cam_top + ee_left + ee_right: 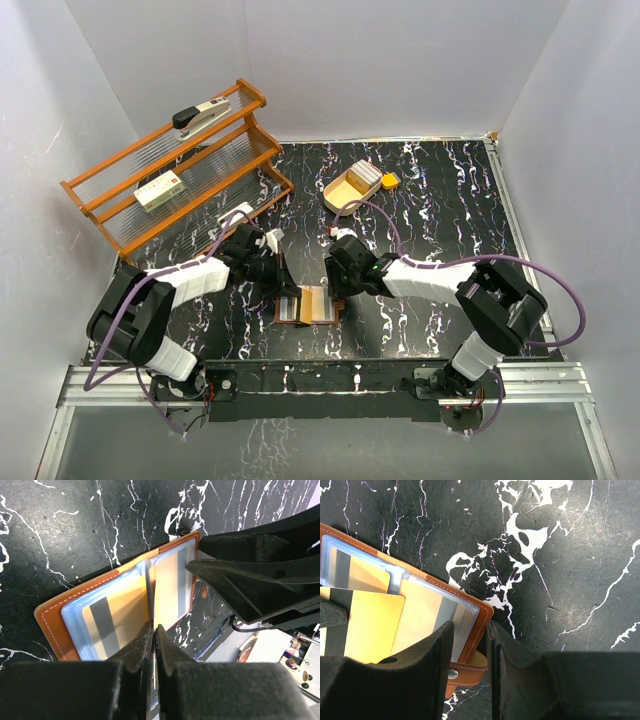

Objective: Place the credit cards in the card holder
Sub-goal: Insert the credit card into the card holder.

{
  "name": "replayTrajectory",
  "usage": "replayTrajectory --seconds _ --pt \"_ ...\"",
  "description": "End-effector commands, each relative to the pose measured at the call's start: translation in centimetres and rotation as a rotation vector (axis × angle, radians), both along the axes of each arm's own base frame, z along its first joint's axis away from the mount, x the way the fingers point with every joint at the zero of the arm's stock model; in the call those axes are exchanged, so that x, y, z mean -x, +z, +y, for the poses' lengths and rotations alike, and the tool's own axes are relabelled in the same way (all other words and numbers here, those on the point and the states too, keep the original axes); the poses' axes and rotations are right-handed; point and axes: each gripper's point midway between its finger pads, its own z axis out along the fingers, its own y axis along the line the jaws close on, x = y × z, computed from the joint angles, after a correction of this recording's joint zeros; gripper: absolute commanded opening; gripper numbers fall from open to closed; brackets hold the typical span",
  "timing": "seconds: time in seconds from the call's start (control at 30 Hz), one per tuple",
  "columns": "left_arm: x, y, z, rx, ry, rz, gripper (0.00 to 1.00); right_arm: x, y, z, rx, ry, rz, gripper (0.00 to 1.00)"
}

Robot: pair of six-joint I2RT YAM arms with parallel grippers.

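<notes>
The brown card holder [308, 305] lies open on the black marbled table between both arms. Gold credit cards with grey stripes sit in its clear sleeves [112, 615] [422, 612]. My left gripper [153, 627] is shut, pinching a loose gold card upright over the spine. My right gripper [470, 624] straddles the holder's right cover edge [483, 617]. Its jaws stand a little apart, one finger over the sleeves and one on the table beside the cover. The snap tab [467, 672] shows between them.
A wooden rack [170, 175] at the back left carries a stapler [200, 115] and a white-and-green box [158, 190]. A tan tray [350, 185] and a small yellow block [390, 181] sit at the back centre. White walls enclose the table.
</notes>
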Motion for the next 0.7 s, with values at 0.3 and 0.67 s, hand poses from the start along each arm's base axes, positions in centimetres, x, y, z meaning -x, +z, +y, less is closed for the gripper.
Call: replayTrajectory --seconds 0.3,0.67 --pt "0.1 -1.7 0.8 -0.053 0.042 0.047 0.0 -0.2 -0.3 0.1 0.003 0.017 -0.026 0.3" --pt "0.0 -2.8 1.2 -0.102 0.06 0.087 0.0 -0.2 -0.3 -0.1 0.002 0.018 -0.034 0.29"
